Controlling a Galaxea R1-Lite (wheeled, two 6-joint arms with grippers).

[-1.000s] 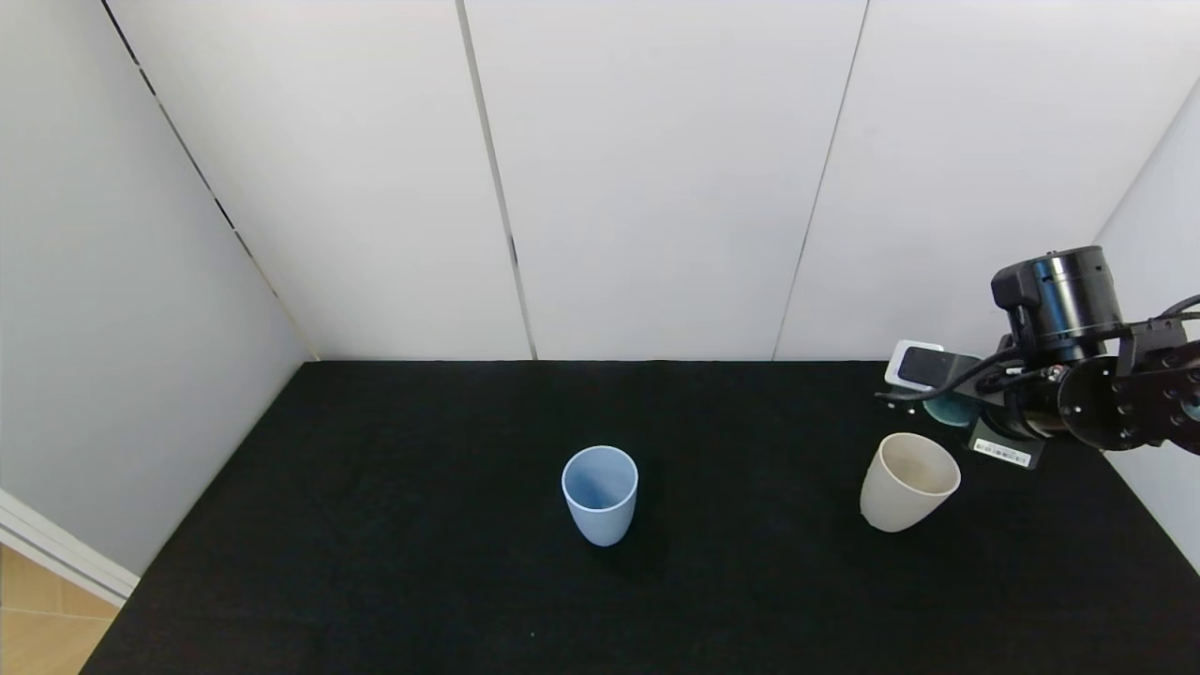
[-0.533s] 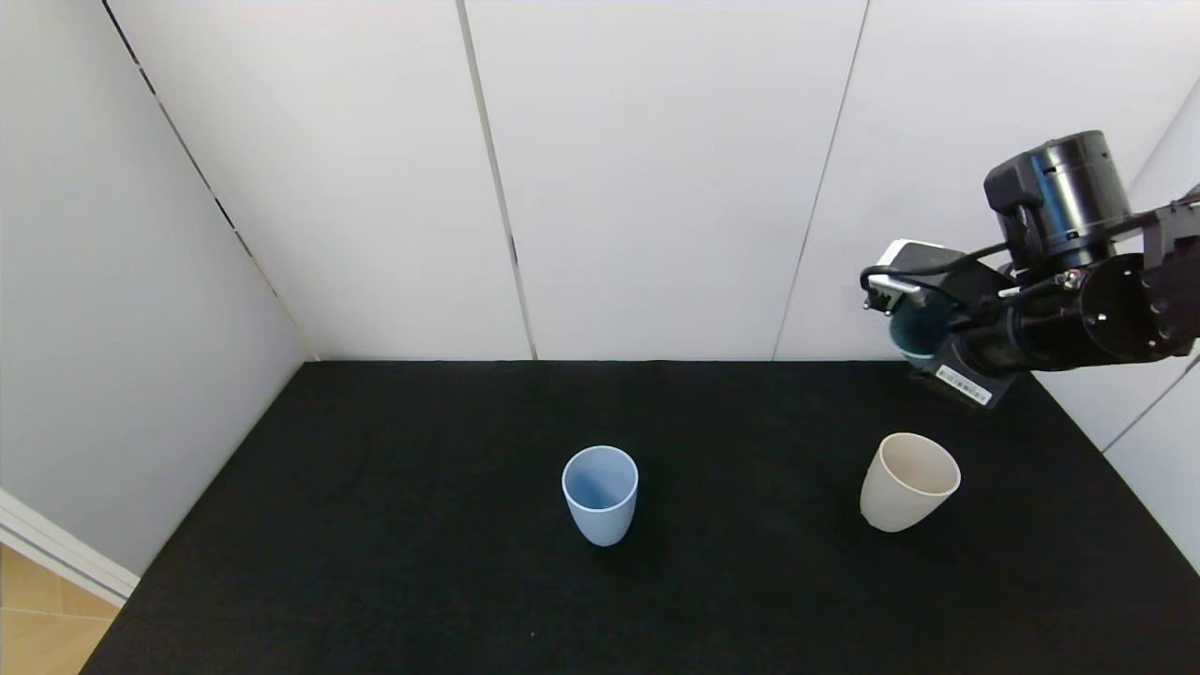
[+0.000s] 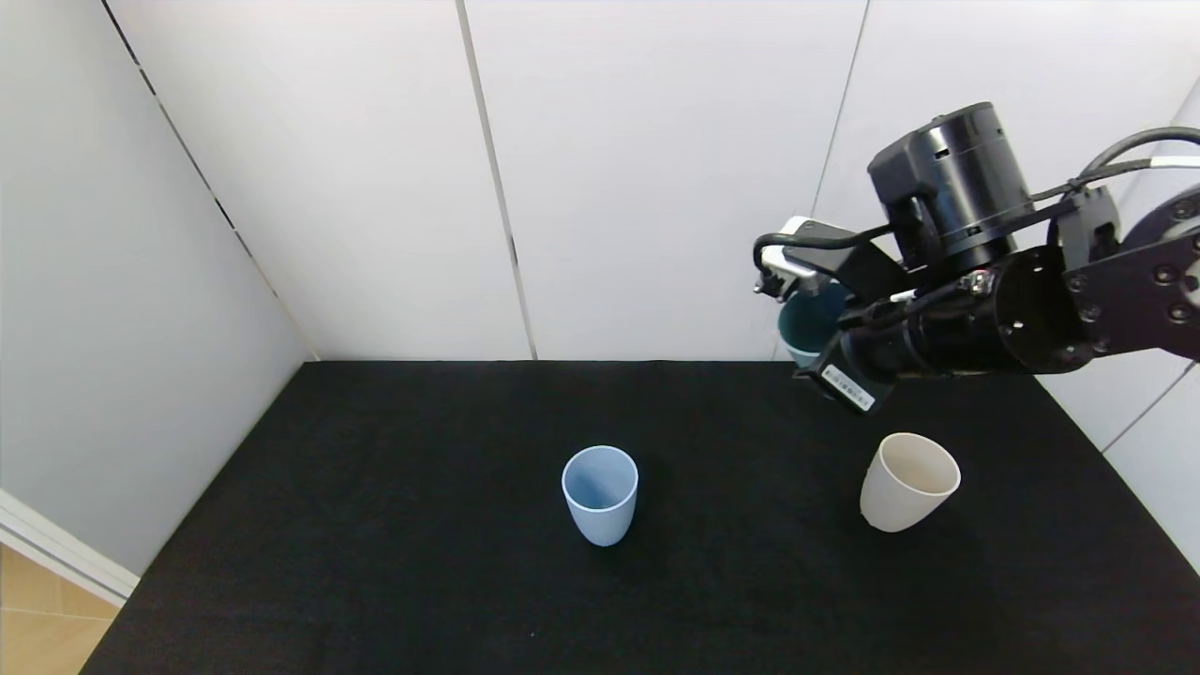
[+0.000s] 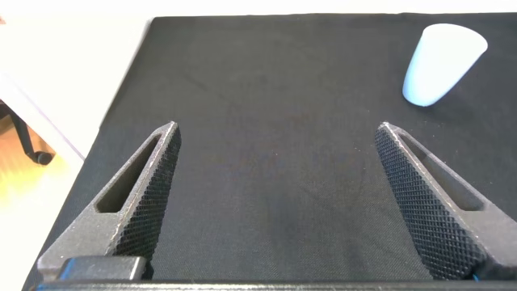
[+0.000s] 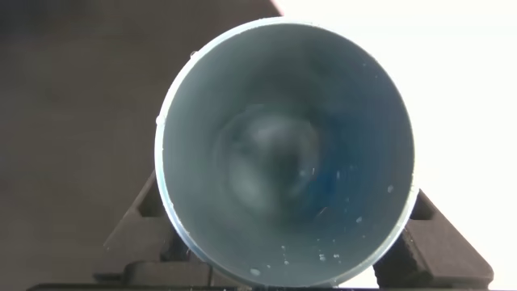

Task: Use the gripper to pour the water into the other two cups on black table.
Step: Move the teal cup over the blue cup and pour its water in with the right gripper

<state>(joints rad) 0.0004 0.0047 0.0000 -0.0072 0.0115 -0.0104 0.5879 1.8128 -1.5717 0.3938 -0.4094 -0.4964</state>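
- Lifted and swung toward the robot's left since the earlier frames, the right arm now carries the teal-green cup (image 3: 812, 323) high above the desk (image 3: 422, 562), where a second ago it sat low beside the cream cup (image 3: 907, 482).
- Desk: the black cloth surface bears both target cups, which have not shifted.
- Right pincer (image 3: 825, 328): clamped on the teal-green cup, which looks roughly upright in the head view; the right wrist view looks straight into its mouth (image 5: 287, 153), a finger (image 5: 141, 218) showing on either side of the wall.
- Left pincer (image 4: 275, 202): spread wide and holding nothing, well above the desk at the robot's left, apparently idle.
- Light blue cup (image 3: 600, 493): upright near mid-desk, well apart from the cream cup; it also shows in the left wrist view (image 4: 440, 63).
- Water (image 5: 323, 242): only droplets and faint glints inside the teal-green cup.
- My reading: the pickup is done and the carry is under way, no pouring begun. Next the cup must be lined up over one target's rim before tilting.
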